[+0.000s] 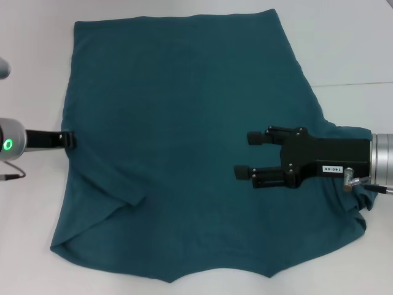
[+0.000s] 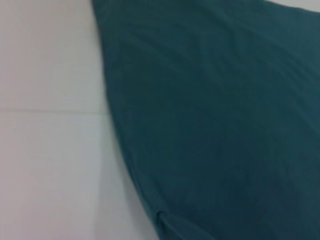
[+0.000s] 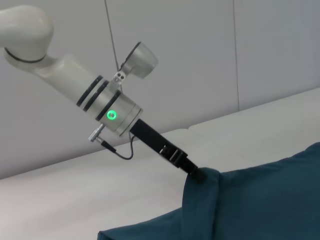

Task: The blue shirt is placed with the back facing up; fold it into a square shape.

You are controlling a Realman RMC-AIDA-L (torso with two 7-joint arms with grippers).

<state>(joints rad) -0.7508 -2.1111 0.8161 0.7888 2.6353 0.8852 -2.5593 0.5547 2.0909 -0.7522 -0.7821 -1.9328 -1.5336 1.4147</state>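
Blue shirt point(image 1: 184, 147) spread on white tabletop point(image 1: 356, 43). Left pincer point(image 1: 70, 140) at shirt's left edge, closed on lifted cloth. Right pincer point(image 1: 245, 155) hovers above shirt's right side, fingers apart, empty.

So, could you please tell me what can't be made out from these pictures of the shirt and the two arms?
- Left tool: its tips are buried in the blue shirt's edge in the head and right wrist views, so the grip is unclear.
- Shirt's front: face down in every view.
- Right tool: open over the shirt; contact unclear.
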